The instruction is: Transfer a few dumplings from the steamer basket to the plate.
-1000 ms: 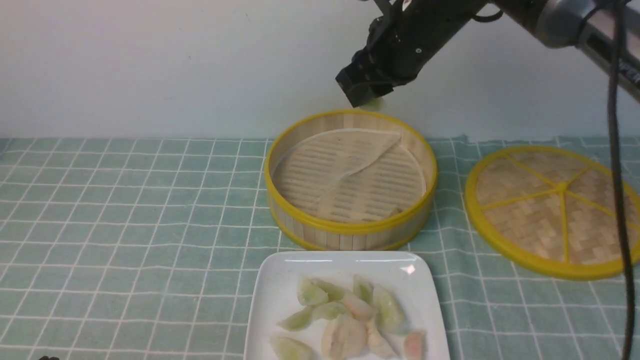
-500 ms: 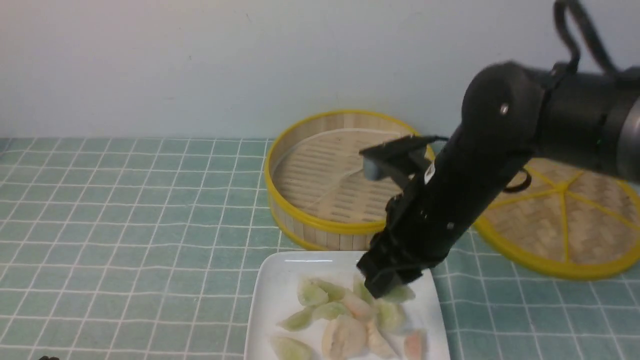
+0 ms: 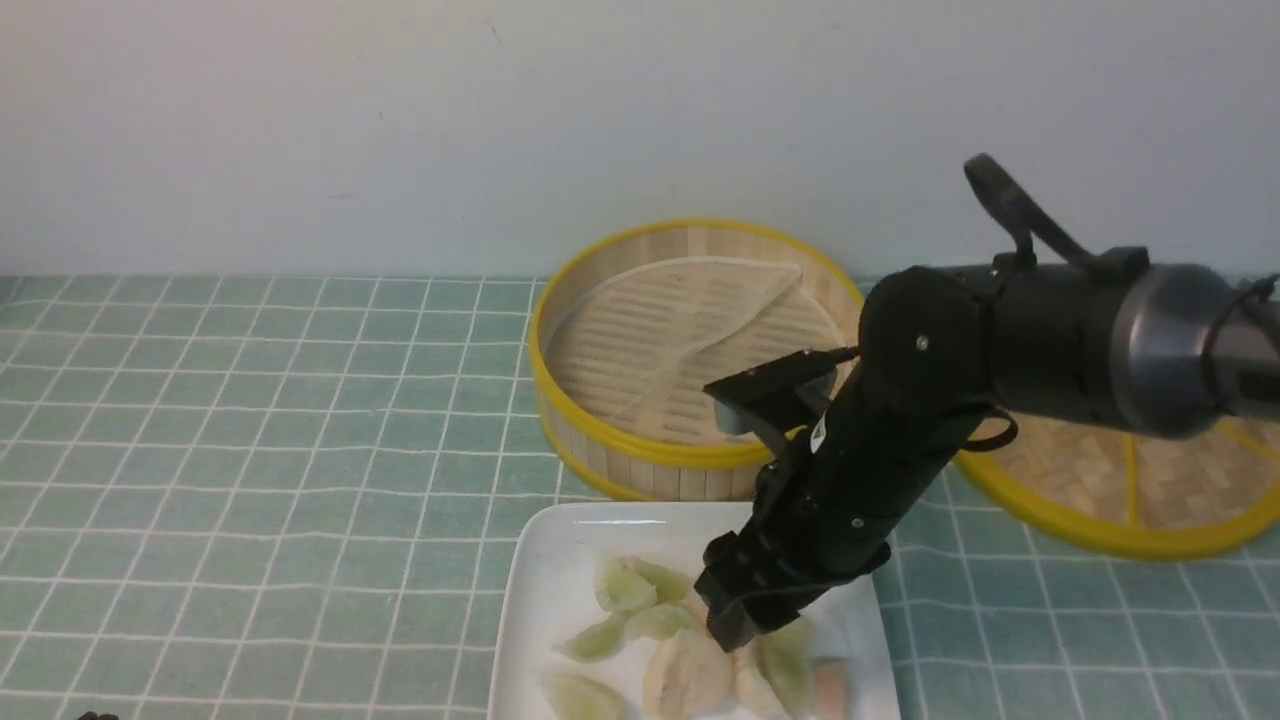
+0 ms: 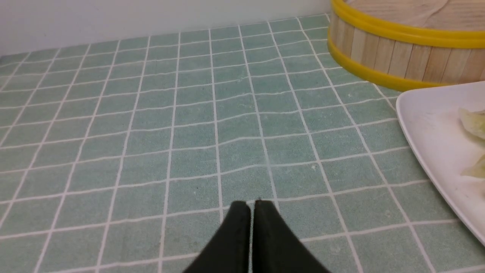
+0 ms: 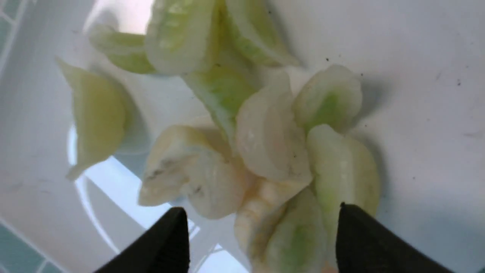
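The right gripper [image 5: 260,209] is held spread apart just above the dumplings [image 5: 265,151] heaped on the plate [image 3: 560,560] beneath it, so a sticky one might be dragged off if the pile is brushed on withdrawal.

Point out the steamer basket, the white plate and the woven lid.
steamer basket [image 3: 650,478]: front view, slatted front wall.
white plate [image 3: 545,590]: front view, bare left side.
woven lid [image 3: 1190,485]: front view, woven panel.
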Controlling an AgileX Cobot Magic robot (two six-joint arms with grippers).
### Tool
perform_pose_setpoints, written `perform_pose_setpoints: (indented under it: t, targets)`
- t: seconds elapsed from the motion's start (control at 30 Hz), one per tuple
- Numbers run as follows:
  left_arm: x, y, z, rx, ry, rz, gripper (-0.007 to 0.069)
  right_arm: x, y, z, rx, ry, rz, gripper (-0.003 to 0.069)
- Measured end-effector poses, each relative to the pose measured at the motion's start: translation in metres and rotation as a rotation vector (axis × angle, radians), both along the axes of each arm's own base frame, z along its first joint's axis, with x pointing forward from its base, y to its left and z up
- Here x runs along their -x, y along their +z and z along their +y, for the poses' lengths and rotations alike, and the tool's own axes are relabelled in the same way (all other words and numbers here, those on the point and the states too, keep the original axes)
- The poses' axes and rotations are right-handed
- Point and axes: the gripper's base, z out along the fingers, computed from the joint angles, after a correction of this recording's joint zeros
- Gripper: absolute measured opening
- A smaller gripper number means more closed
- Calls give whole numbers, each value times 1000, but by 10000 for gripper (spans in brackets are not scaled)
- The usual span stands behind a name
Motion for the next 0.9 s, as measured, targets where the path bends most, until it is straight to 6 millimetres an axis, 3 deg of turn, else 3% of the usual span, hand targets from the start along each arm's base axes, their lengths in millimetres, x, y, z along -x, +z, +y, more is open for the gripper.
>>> perform_pose_setpoints:
  t: [0.03,0.1,0.23,0.3,0.33,0.4,0.47,0.5,0.57,0.7,0.77,0.8,0.9]
  targets:
    - [0,0,0,0,0,0,-6,0,0,0,0,0,2,465]
    - [0,0,0,0,0,0,-6,6,29,-1,-47,-5,-56,403]
    - [0,0,0,0,0,0,-6,37,112,-24,-175,-27,-251,130]
    - [0,0,0,0,0,0,-6,58,148,-41,-235,-52,-359,36]
    - [0,0,0,0,0,0,-6,60,152,-43,-244,-57,-377,31]
    - [0,0,0,0,0,0,-6,105,202,-81,-363,-121,-591,-4]
    - [0,0,0,0,0,0,-6,120,212,-95,-410,-157,-675,-10]
    - [0,0,0,0,0,0,-6,147,223,-118,-474,-191,-802,-12]
    - [0,0,0,0,0,0,-6,174,228,-141,-546,-225,-917,-13]
    - [0,0,0,0,0,0,-6,233,203,-189,-691,-285,-1174,-13]
    - [0,0,0,0,0,0,-6,244,194,-198,-720,-301,-1206,-13]
    - [0,0,0,0,0,0,-6,259,178,-210,-759,-327,-1245,-13]
    - [0,0,0,0,0,0,-6,272,157,-222,-793,-363,-1275,-13]
